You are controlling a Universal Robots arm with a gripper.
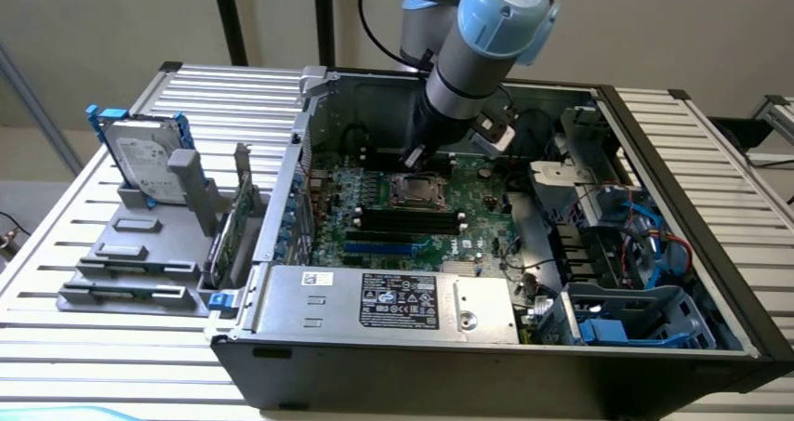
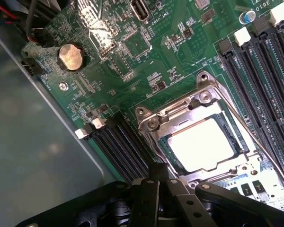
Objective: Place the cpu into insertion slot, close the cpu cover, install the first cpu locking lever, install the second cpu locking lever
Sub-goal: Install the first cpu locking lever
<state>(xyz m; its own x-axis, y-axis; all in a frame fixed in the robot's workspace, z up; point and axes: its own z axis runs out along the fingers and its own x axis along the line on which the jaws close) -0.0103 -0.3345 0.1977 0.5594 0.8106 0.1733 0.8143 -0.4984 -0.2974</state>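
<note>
Fingers (image 2: 150,189) clenched, empty, beside closed cpu cover (image 2: 177,109); cpu (image 2: 201,144) inside insertion slot (image 2: 166,150).

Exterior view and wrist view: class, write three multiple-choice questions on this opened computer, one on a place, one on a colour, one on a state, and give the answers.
1. Where does the hard drive stand?
A. In the grey rack outside the case, at the exterior view's left
B. Flat inside the case
C. On the floor

2. What colour is the main board?
A. Red
B. Green
C. White

3. How is the chip placed?
A. Lying on the grey rack
B. Leaning against the hard drive
C. Seated on the main board, with the metal cover around it

Answers:
1 A: the exterior view shows the hard drive in the grey rack beside the case.
2 B: the main board is green in both views.
3 C: the wrist view shows the silvery chip framed by the metal cover.
</note>
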